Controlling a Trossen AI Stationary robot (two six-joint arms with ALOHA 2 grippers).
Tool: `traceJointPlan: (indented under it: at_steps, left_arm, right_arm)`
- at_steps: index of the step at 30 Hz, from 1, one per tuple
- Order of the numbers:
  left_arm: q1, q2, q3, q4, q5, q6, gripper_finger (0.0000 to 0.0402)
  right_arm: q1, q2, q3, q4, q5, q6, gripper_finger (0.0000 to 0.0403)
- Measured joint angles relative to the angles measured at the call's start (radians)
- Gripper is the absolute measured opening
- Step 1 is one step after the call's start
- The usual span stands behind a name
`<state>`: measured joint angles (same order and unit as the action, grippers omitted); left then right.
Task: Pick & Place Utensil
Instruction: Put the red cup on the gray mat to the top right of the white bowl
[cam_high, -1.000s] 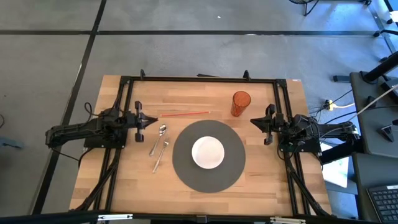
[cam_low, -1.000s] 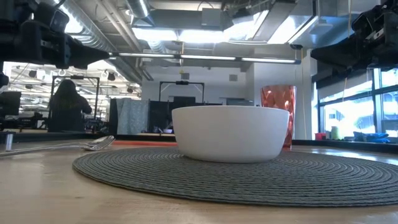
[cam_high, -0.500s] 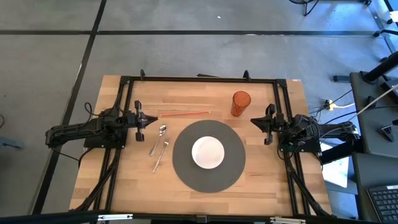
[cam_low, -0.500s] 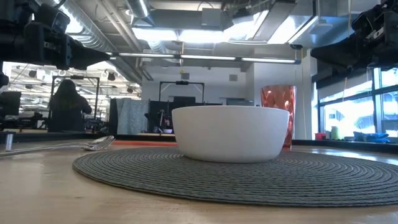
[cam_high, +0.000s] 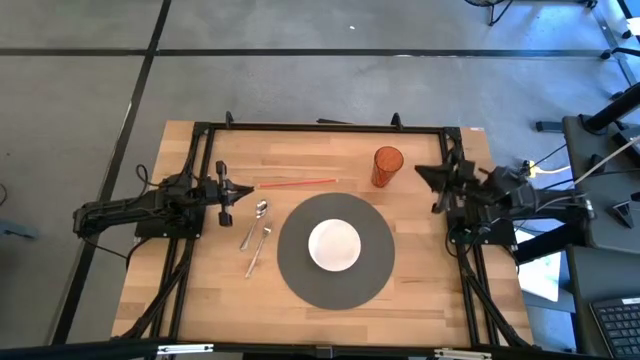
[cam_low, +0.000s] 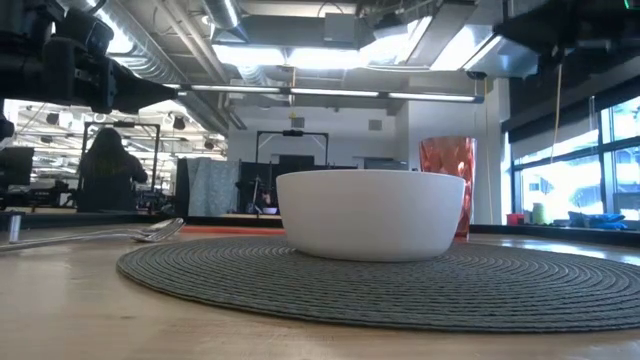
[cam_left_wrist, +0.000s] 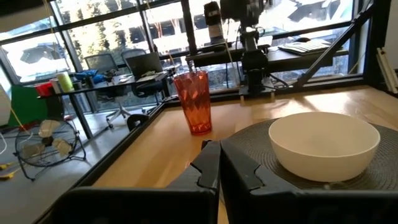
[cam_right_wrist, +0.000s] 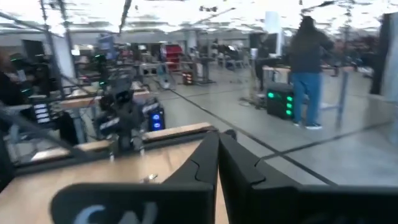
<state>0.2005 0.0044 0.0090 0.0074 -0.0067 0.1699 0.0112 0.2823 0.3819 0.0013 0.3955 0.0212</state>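
Note:
A metal spoon (cam_high: 258, 214) and a metal fork (cam_high: 257, 250) lie flat on the wooden table, left of the round grey placemat (cam_high: 300, 285). They also show in the low view (cam_low: 150, 232). A white bowl (cam_high: 333, 245) stands on the mat. My left gripper (cam_high: 240, 192) is shut and empty, just left of the spoon's bowl end; its fingers (cam_left_wrist: 211, 163) meet. My right gripper (cam_high: 420, 173) is shut and empty, raised near the orange cup (cam_high: 387, 167); its fingers (cam_right_wrist: 211, 155) meet.
A red straw (cam_high: 295, 183) lies on the table at the far side, behind the spoon. The orange cup (cam_left_wrist: 194, 101) stands at the far right, beside the mat. A black frame (cam_high: 320, 127) runs around the table's edges. People stand in the room beyond.
My right gripper has risen and swung toward the table's far edge, tipping up; it now stands close to the orange cup. It has stayed shut. The utensils, the bowl and the cup have not moved.

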Motion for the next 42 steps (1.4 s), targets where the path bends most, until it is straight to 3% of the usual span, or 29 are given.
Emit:
traceJointPlan:
  at_steps: [3, 11, 16, 23, 34, 42]
  left_arm:
    - [0.000, 0.000, 0.000, 0.000, 0.000, 0.000, 0.0001]
    - [0.000, 0.000, 0.000, 0.000, 0.000, -0.003, 0.0002]
    - [0.000, 0.000, 0.000, 0.000, 0.001, -0.004, 0.0003]
    - [0.000, 0.000, 0.000, 0.000, 0.000, -0.010, 0.0001]
    - [0.000, 0.000, 0.000, 0.001, 0.000, -0.016, 0.0002]
    - [0.000, 0.000, 0.000, 0.001, 0.000, -0.011, 0.0001]
  right_arm:
    - [-0.014, 0.135, 0.194, -0.122, 0.008, 0.009, 0.0004]
    - [-0.060, 0.537, 0.729, -0.687, -0.045, 0.047, 0.0006]
    - [-0.077, 0.723, 0.920, -0.917, -0.025, -0.108, 0.0011]
    - [-0.077, 0.851, 0.985, -1.033, -0.021, -0.197, 0.0061]
    - [-0.104, 0.932, 0.984, -1.174, 0.011, -0.113, 0.0247]
    - [-0.175, 0.975, 0.984, -1.189, -0.083, -0.106, 0.0275]
